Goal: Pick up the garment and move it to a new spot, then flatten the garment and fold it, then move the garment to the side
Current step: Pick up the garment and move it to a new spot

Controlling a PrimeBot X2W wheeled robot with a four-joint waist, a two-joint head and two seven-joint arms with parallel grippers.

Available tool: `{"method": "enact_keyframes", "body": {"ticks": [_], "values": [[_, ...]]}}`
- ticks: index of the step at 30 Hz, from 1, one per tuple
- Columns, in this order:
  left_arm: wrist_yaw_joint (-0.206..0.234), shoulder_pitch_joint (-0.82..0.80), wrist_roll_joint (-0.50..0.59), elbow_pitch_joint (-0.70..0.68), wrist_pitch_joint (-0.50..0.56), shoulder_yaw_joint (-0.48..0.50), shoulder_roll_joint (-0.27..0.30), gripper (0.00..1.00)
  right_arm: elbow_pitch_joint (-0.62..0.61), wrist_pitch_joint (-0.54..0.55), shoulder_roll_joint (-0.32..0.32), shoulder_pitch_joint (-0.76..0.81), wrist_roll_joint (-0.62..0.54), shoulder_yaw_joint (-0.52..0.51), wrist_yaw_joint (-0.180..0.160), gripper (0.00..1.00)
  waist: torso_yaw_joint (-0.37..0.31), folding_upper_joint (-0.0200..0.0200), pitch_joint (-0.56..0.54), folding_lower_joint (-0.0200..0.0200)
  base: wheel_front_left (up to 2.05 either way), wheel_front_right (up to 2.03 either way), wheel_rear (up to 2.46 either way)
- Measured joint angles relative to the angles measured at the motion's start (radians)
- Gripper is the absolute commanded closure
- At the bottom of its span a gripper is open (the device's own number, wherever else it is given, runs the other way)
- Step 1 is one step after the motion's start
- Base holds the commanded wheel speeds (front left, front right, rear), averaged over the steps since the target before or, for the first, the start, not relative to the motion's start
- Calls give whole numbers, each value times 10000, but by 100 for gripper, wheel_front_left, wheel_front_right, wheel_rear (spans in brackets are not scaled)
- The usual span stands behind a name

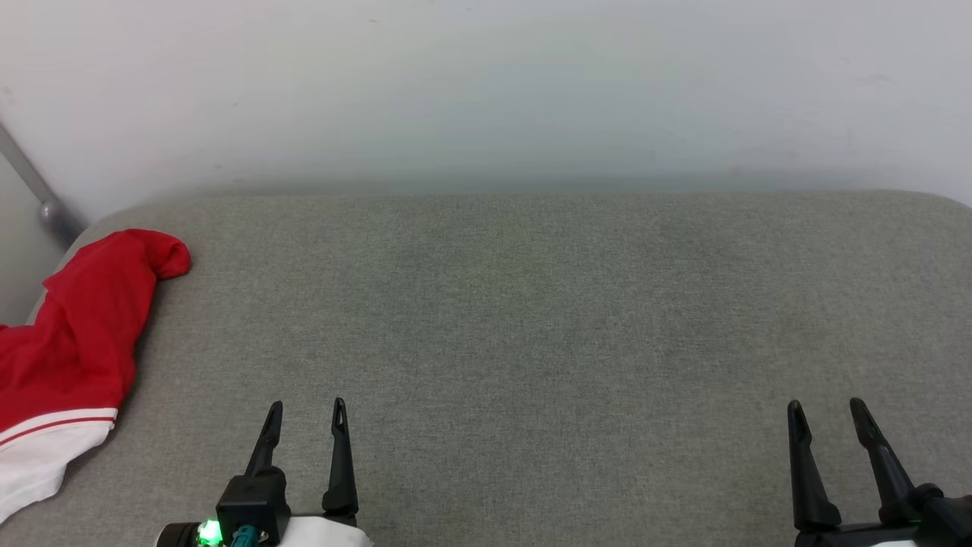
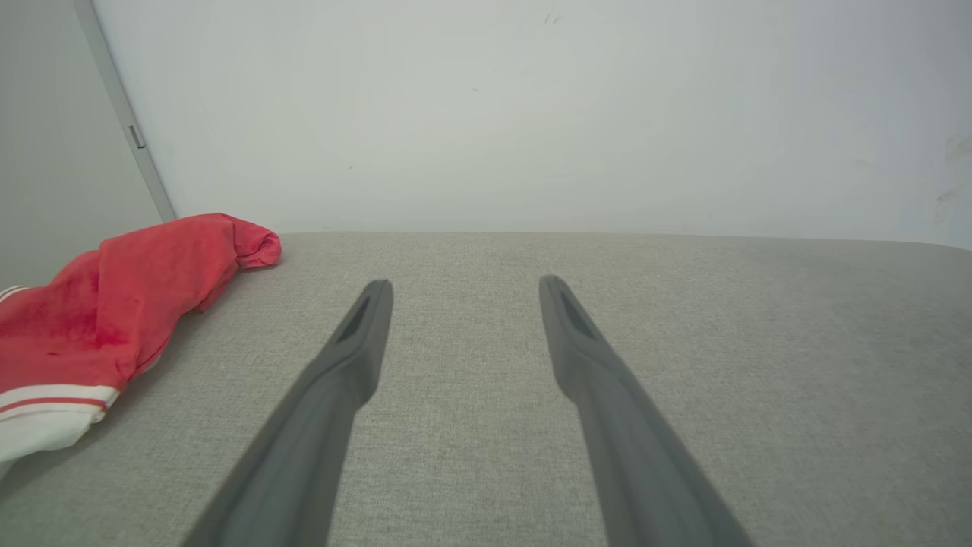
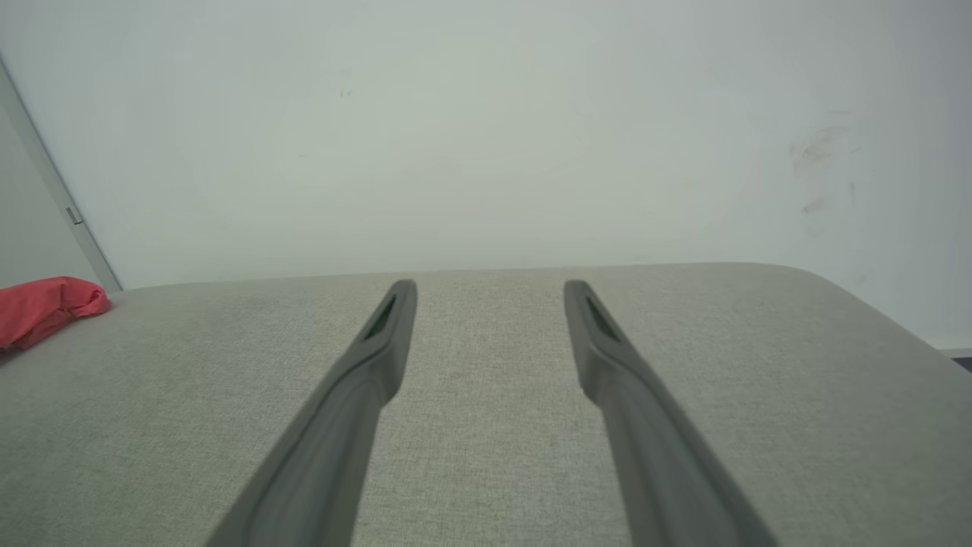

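The right gripper (image 3: pixel 490 292) rises from the bottom middle of the frame. Its two dark fingers are spread wide with nothing between them, and they hang over a grey fabric-covered surface (image 3: pixel 759 380). That surface fills the lower half and curves away at the right. At the far left edge, a bunched bit of the red garment (image 3: pixel 42 308) lies on it, well apart from the fingers. Behind is a pale wall (image 3: pixel 486 137) with faint scuffs (image 3: pixel 816 152) at the upper right. A grey strip (image 3: pixel 53 190) slants down the upper left.
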Motion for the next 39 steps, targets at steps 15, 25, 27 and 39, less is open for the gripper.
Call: {"method": "enact_keyframes", "body": {"ticks": [15, 25, 27, 39], "values": [[0, 43, -146, 73, 0, -17, 0, 0, 104, 0, 0, 42, 339, 58, 2, 0, 38, 0, 21, 0, 0, 0, 0], [77, 36, -140, 77, -2, -2, -2, 0, 79, 0, 0, 66, 407, 79, 2, 0, 237, 0, 29, 0, 0, 0, 0], [79, 29, -140, 69, -2, 27, -2, 0, 69, 0, 0, 73, 405, 96, 2, 0, 349, 0, 32, 0, 0, 0, 0], [184, -66, -159, -63, 0, 324, -2, 0, -58, 0, -2, 135, 222, 182, 2, 0, 1802, 0, 81, 0, 0, 0, 0]]}}
